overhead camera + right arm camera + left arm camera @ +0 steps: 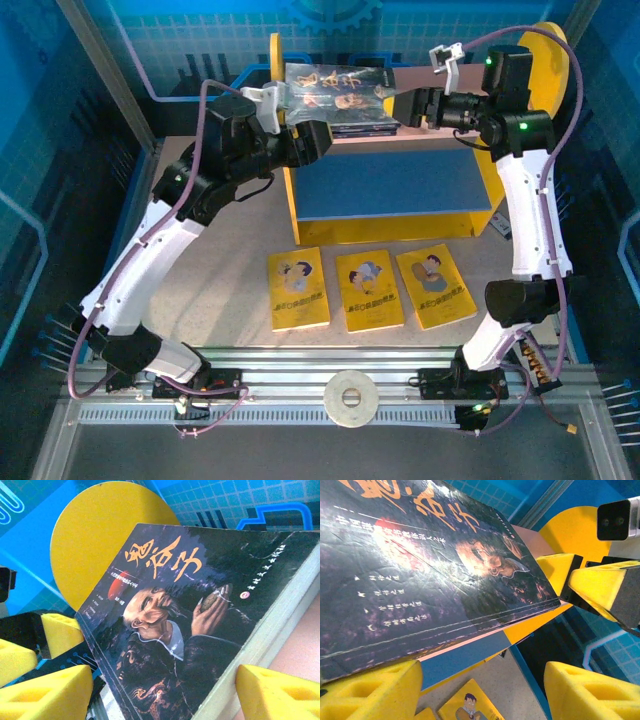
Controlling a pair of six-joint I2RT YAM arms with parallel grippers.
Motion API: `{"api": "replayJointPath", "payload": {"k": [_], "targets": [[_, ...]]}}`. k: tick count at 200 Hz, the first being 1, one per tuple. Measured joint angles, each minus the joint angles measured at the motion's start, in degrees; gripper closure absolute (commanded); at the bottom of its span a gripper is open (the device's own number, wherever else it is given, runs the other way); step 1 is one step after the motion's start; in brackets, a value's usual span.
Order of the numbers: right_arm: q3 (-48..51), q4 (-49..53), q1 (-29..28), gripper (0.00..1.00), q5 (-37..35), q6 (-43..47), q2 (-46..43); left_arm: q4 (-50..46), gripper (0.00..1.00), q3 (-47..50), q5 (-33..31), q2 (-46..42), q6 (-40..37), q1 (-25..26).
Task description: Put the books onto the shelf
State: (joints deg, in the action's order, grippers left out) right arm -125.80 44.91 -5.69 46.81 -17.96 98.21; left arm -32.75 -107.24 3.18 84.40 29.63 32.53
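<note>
Jaws apart, flanking dark book [335, 90] atop shelf [390, 190]; yellow books [368, 290] nearby

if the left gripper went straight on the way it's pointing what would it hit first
Most likely the dark book, whose near edge sits just ahead, over one side of the left gripper. Past the book's corner the right gripper faces it, though depth is hard to judge.

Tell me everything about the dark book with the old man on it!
The dark book is a thick paperback with a shiny, slightly creased black cover. The cover has big orange Chinese letters and an old man holding something round. The book is shut and tilted, cover up, on the pink top board of the shelf. The left claw and right claw are at its two ends. I cannot tell if they grip it.
</note>
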Motion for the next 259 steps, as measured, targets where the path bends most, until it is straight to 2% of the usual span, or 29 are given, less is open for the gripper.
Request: {"api": "replayJointPath", "payload": {"k": [259], "targets": [[-2.6, -0.4, -0.3, 0.23, 0.4, -0.5, 2.3, -0.1, 0.33, -1.4, -1.1, 1.2, -1.7, 0.0]]}}
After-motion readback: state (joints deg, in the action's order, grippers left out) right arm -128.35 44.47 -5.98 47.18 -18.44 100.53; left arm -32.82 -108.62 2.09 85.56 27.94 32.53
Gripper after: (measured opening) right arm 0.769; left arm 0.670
